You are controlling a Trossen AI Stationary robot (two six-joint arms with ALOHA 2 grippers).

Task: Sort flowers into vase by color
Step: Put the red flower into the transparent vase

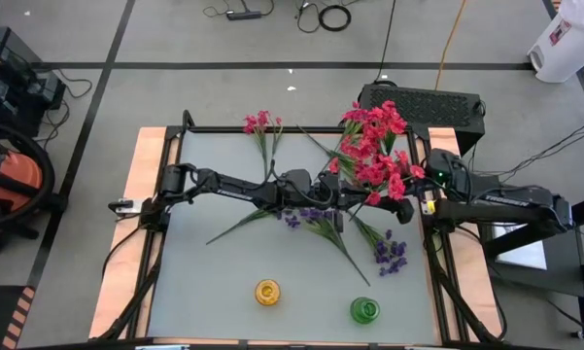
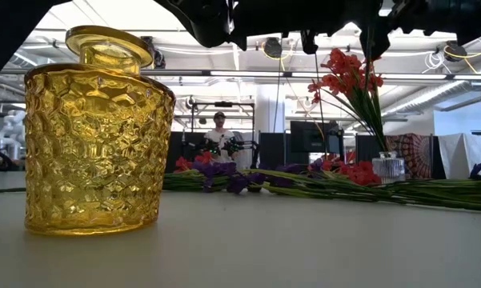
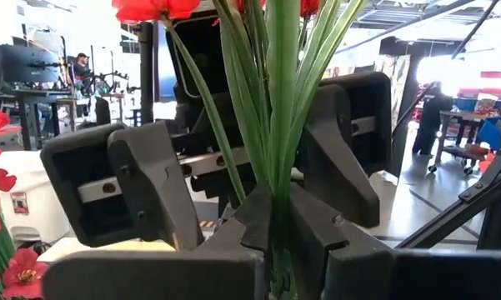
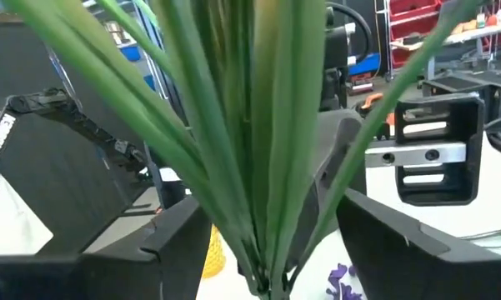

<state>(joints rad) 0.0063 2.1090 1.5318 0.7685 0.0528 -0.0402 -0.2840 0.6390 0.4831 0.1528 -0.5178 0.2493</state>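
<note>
Two grippers meet right of the middle of the table in the high view. Left of centre near the far edge lies a pink sprig (image 1: 260, 122), loose on the table (image 1: 189, 282). The left arm reaches in from the left edge, and its left gripper (image 3: 275, 237) is pinched narrow on the green stems of the red flower bunch (image 1: 374, 156), whose blossoms spread at upper right of centre. At lower centre stands a yellow glass vase (image 1: 267, 292). Just above it, purple sprigs (image 1: 311, 216) lie flat with long stems, and another purple cluster (image 1: 394, 255) lies further right. A green vase (image 1: 364, 310) stands at the lower right of centre, well apart from the bunch. The right arm comes in from the right edge. Its right gripper (image 4: 271, 250) stands wide, with the same red bunch's stems rising between its fingers (image 4: 383, 242). The low view shows a clear glass vase (image 2: 388, 168) below the bunch, right of centre.
</note>
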